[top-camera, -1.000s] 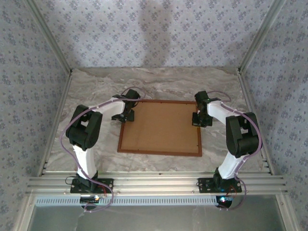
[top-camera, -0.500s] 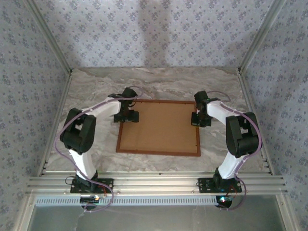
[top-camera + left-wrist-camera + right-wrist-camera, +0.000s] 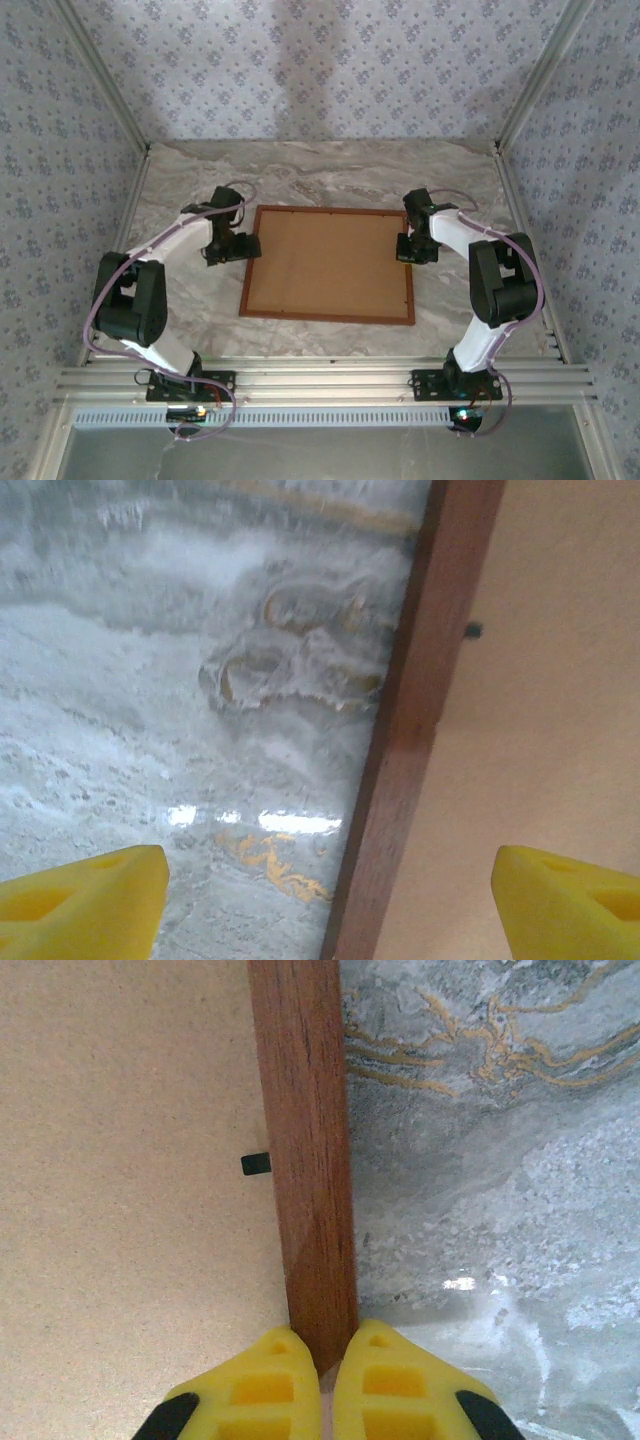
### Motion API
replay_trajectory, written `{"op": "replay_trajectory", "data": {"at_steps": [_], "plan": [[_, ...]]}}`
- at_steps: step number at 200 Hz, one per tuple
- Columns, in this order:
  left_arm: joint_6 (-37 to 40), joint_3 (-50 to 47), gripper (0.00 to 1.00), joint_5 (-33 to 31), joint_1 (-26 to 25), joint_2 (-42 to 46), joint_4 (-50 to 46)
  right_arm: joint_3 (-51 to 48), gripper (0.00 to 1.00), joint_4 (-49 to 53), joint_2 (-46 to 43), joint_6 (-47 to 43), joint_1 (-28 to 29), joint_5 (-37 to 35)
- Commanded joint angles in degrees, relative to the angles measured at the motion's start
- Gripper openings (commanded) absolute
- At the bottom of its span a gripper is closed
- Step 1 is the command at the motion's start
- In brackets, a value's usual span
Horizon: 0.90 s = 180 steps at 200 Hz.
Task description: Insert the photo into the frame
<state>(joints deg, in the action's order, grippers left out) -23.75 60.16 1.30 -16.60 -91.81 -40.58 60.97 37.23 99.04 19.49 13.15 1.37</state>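
Note:
The reddish-brown frame (image 3: 327, 319) lies flat on the marble table with a plain brown backing board (image 3: 330, 262) set inside its moulding. The photo is hidden. My left gripper (image 3: 238, 250) hangs open at the frame's left side; in the left wrist view its yellow fingertips (image 3: 100, 895) straddle the left moulding (image 3: 420, 720) without touching it. My right gripper (image 3: 410, 250) is shut on the right moulding (image 3: 305, 1160), one yellow finger on each side of the wood, as the right wrist view (image 3: 325, 1365) shows.
A small black retaining tab (image 3: 256, 1164) sits on the backing board against the right moulding, and another tab (image 3: 473, 631) sits near the left moulding. Aluminium rails (image 3: 320, 380) run along the near edge. Patterned walls enclose the table on three sides.
My left arm has swung left, carrying its gripper from above the frame's top-left corner out to the left edge. The frame has slid slightly left. The right gripper keeps its hold.

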Motion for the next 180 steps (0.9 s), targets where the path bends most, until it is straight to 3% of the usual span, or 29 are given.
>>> {"op": "replay_trajectory", "data": {"at_steps": [1,36,89,180], "plan": [[0.98,-2.7,0.84,0.94,0.08,2.96,-2.44,0.7,0.04,1.19,0.03,-0.51,0.21,0.87],[-0.21,-6.42,0.84,-1.78,0.08,6.32,-6.5,-0.36,0.04,0.57,-0.17,-0.46,0.05,0.45],[-2.87,-11.36,0.84,-0.81,-0.01,10.02,-7.25,-0.59,0.04,0.12,0.27,-0.25,0.11,0.57],[-3.56,-12.09,0.84,-0.05,-1.31,7.59,-4.64,-0.59,0.04,-0.2,0.34,-0.32,0.12,0.1]]}}
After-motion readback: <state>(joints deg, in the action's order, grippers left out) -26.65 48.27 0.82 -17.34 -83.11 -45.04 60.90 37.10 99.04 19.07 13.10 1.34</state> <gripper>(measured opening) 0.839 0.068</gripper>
